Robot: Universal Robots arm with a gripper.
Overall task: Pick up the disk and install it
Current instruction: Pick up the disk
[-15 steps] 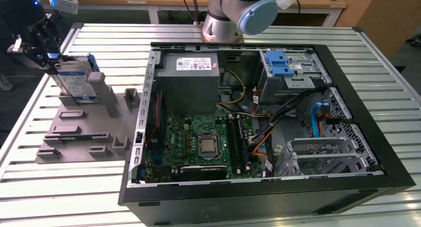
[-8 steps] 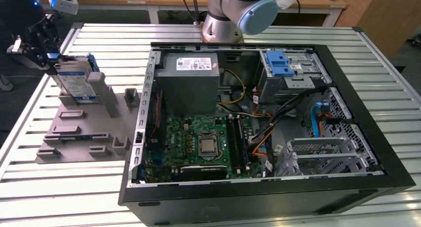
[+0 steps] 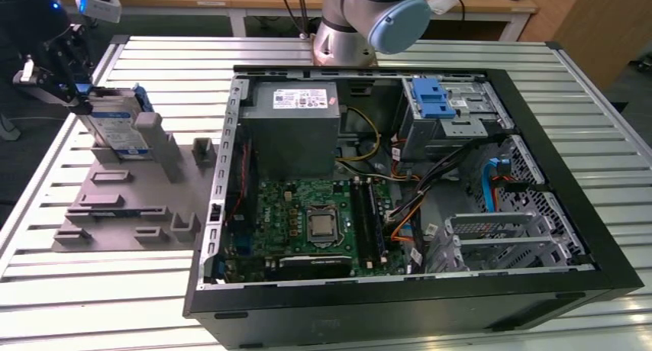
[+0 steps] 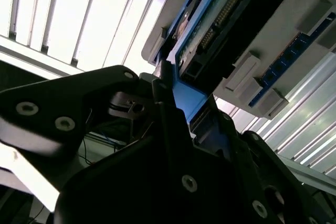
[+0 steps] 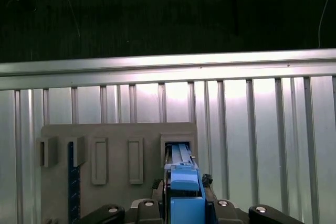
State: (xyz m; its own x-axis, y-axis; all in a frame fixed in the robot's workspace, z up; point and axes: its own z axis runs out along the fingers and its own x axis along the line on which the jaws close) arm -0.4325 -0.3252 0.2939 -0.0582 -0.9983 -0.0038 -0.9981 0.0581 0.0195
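The disk stands on edge in a slot at the far end of the grey holder, at the exterior view's left; its silver face, white-and-blue label and blue carrier frame show. My gripper is at its upper end, fingers closed on the blue carrier. In the first wrist view the blue frame of the disk sits between the fingers of the gripper, in the holder's slot. The second wrist view shows the disk edge-on with its connector side, and a dark finger pressed against the blue frame.
An open computer case lies to the exterior view's right of the holder, with a grey power supply box, a motherboard and a drive bay with a blue latch. The arm's base stands behind it on the slatted metal table.
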